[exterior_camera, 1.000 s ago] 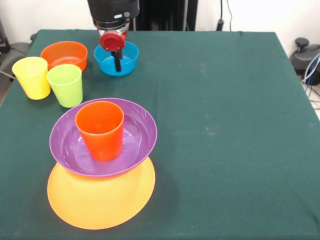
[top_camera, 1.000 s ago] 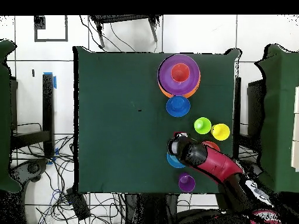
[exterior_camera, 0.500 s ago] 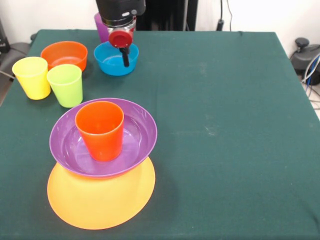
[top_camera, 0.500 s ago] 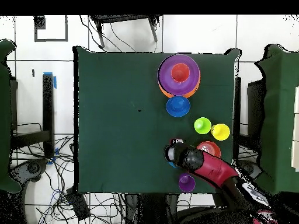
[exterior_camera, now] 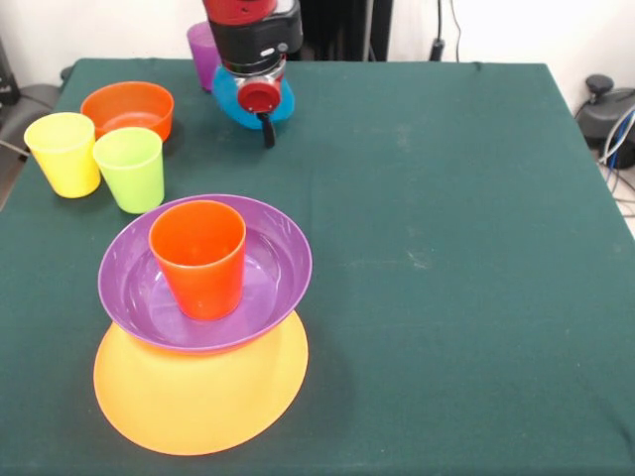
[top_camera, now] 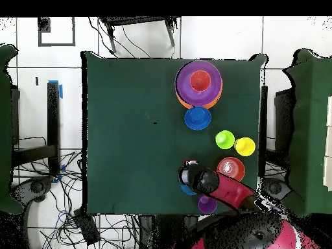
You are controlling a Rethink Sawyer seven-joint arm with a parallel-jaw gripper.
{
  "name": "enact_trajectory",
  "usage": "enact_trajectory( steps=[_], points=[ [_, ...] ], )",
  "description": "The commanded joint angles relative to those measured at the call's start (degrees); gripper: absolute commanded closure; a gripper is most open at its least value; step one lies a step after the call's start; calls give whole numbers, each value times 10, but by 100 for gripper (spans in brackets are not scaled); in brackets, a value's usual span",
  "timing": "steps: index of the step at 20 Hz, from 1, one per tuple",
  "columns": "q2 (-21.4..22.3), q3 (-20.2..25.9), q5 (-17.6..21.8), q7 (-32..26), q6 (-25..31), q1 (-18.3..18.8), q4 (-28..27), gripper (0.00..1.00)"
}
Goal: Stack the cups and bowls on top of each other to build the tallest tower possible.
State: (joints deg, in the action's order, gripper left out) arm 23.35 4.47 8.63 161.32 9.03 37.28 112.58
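The tower stands at the near left: an orange-red cup [exterior_camera: 198,258] in the wide purple bowl [exterior_camera: 268,288] on the very large yellow-orange bowl [exterior_camera: 198,397]; it also shows in the overhead view [top_camera: 199,83]. My gripper [exterior_camera: 265,127] is at the far edge, shut on the rim of the light blue bowl [exterior_camera: 223,94], which is tilted up behind it. A yellow cup [exterior_camera: 64,154], a lime green cup [exterior_camera: 131,169] and a small orange bowl [exterior_camera: 127,109] stand at the far left. A purple cup [exterior_camera: 202,50] is behind the gripper. The lime green bowl is out of view.
A dark blue bowl [top_camera: 198,118] shows beside the tower in the overhead view only. My arm [top_camera: 227,191] reaches in over the table's base-side edge, above the purple cup [top_camera: 207,203] and beside the orange bowl [top_camera: 231,168].
My gripper has moved right and toward the table's middle. The light blue bowl has gone with it and now tilts up off the cloth. The purple cup has come into view.
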Motion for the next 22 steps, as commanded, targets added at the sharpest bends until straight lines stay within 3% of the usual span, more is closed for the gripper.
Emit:
enact_trajectory(
  steps=[1,3,4,9,22],
  points=[
    [-36,50,35,-21,-33,-5,-21,0],
    [-37,50,44,-25,-37,-6,-25,0],
    [-36,49,50,-25,-39,-9,-29,100],
    [-31,63,66,-39,-29,-4,-38,100],
    [76,64,8,-13,107,-39,-28,100]
  ],
)
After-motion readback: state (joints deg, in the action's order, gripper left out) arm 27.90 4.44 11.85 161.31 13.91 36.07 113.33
